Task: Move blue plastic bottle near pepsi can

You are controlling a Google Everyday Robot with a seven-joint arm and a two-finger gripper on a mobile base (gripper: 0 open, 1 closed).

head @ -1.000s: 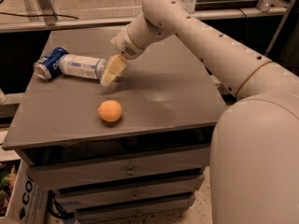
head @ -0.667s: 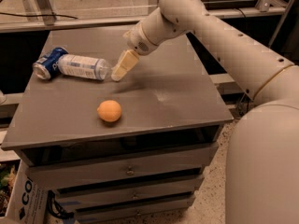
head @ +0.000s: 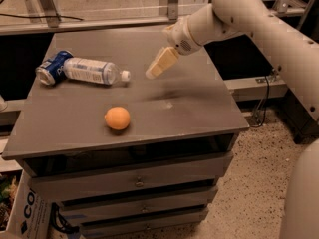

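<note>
The blue plastic bottle (head: 92, 70), clear with a pale label and a white cap, lies on its side at the back left of the grey table (head: 189, 103), cap pointing right. The pepsi can (head: 52, 67), dark blue, lies on its side at the bottle's base end, touching it or nearly so. My gripper (head: 160, 62) hangs just above the table, right of the bottle's cap and a short gap away from it. It holds nothing that I can see.
An orange ball (head: 117, 118) sits on the table in front of the bottle. Drawers (head: 134, 182) run below the table top. A metal rail (head: 99, 25) runs behind the table. A cardboard box (head: 30, 215) stands on the floor at the lower left.
My gripper has moved right and slightly up, away from the bottle's cap end, where it was before. The bottle, can and ball lie as before.
</note>
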